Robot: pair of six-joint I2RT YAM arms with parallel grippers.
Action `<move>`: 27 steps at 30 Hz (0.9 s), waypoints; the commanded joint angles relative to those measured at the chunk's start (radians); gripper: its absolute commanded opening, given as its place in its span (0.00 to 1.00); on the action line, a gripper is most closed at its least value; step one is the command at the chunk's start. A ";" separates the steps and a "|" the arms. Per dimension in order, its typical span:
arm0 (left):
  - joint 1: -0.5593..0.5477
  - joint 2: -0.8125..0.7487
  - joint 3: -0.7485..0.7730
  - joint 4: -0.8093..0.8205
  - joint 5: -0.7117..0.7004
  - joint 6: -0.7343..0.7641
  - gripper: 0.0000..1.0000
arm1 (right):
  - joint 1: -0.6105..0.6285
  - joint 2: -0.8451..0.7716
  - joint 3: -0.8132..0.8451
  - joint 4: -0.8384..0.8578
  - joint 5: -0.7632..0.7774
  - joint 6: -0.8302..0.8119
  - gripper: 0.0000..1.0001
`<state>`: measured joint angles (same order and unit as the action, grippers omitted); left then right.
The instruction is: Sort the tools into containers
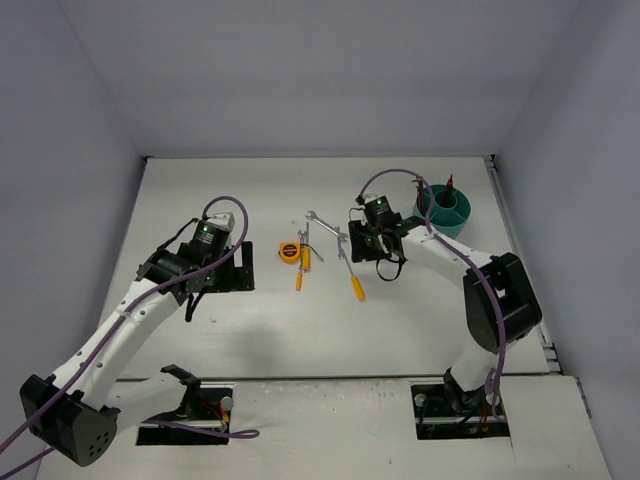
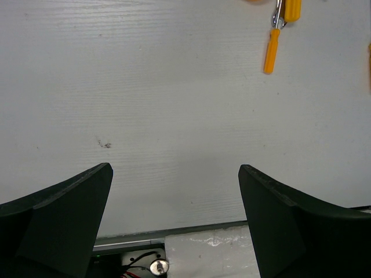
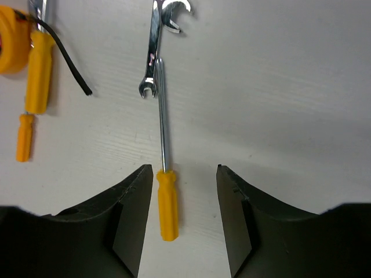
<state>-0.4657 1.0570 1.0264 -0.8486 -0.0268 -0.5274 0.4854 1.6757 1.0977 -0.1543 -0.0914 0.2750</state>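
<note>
Probably light, stiff and slick, the screwdriver [image 3: 167, 202] suits a mid-handle pinch; the right gripper [image 3: 184, 171] straddles it, spread and empty.

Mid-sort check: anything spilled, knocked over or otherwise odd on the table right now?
Nothing stands out. The teal cup stands upright with tools in it; the other tools lie flat in a loose cluster, and the long orange-handled screwdriver lies between the right hand's open fingers.

Teal cup [image 1: 443, 222] far rt, red-handled tools [image 1: 452, 186] inside, tape measure [image 1: 289, 250] ctr
</note>
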 commanded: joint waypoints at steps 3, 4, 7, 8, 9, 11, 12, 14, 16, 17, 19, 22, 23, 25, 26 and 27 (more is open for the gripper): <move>-0.014 0.013 0.055 0.025 0.009 -0.002 0.88 | 0.066 0.108 0.045 -0.071 0.046 0.081 0.44; -0.014 0.015 0.055 0.025 0.012 -0.001 0.88 | 0.074 0.123 0.050 -0.071 0.049 0.080 0.44; -0.014 0.019 0.055 0.025 0.017 0.001 0.88 | 0.099 0.174 0.078 -0.073 0.057 0.084 0.42; -0.014 0.019 0.055 0.024 0.018 0.002 0.88 | 0.102 0.189 0.082 -0.073 0.061 0.084 0.41; -0.014 0.017 0.054 0.023 0.017 0.004 0.88 | 0.110 0.202 0.092 -0.073 0.070 0.085 0.40; -0.014 0.012 0.051 0.022 0.015 0.007 0.88 | 0.128 0.230 0.112 -0.074 0.086 0.090 0.38; -0.015 0.009 0.048 0.022 0.014 0.007 0.88 | 0.130 0.242 0.121 -0.078 0.104 0.091 0.37; -0.016 0.003 0.043 0.022 0.013 0.009 0.88 | 0.136 0.267 0.142 -0.087 0.120 0.098 0.36; -0.016 0.000 0.040 0.020 0.015 0.010 0.88 | 0.142 0.278 0.158 -0.111 0.148 0.102 0.33; -0.016 -0.002 0.038 0.020 0.015 0.009 0.88 | 0.144 0.290 0.163 -0.123 0.166 0.103 0.31; -0.016 -0.005 0.035 0.020 0.015 0.008 0.88 | 0.145 0.304 0.169 -0.146 0.194 0.108 0.24; -0.017 -0.009 0.031 0.020 0.015 0.007 0.88 | 0.145 0.321 0.169 -0.179 0.213 0.108 0.07; -0.017 -0.010 0.029 0.020 0.014 0.007 0.88 | 0.145 0.321 0.169 -0.185 0.214 0.106 0.03; -0.016 -0.014 0.027 0.020 0.012 0.005 0.88 | 0.143 0.307 0.168 -0.190 0.216 0.099 0.00; -0.016 -0.016 0.026 0.020 0.011 0.004 0.88 | 0.142 0.290 0.169 -0.192 0.215 0.095 0.00; -0.016 -0.017 0.026 0.022 0.010 0.004 0.88 | 0.141 0.268 0.173 -0.192 0.213 0.095 0.00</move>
<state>-0.4770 1.0660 1.0267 -0.8487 -0.0150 -0.5262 0.6261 1.9488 1.2739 -0.2532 0.0754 0.3714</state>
